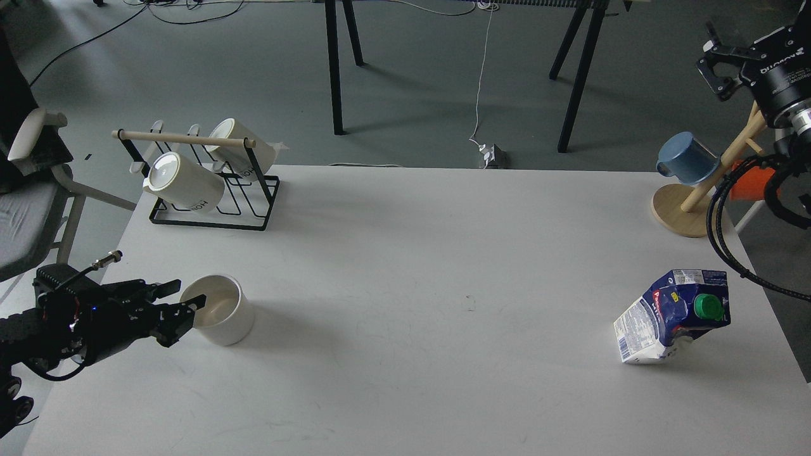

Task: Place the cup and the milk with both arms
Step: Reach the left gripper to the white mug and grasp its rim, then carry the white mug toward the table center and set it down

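Two items wait far apart on the white table [405,253]: left gripper [184,303], fingers apart, straddles the rim of the cream-lined white cup [218,310] at the left edge; the dented blue-and-white milk carton [675,316] stands tilted at right, ungrasped, while the right gripper [716,63] hangs open above.

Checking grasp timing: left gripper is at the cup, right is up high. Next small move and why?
Probably close the left gripper on the cup: its fingers look open at the near rim, one seemingly inside and one outside. The right gripper hangs far above the milk, so that arm comes after.
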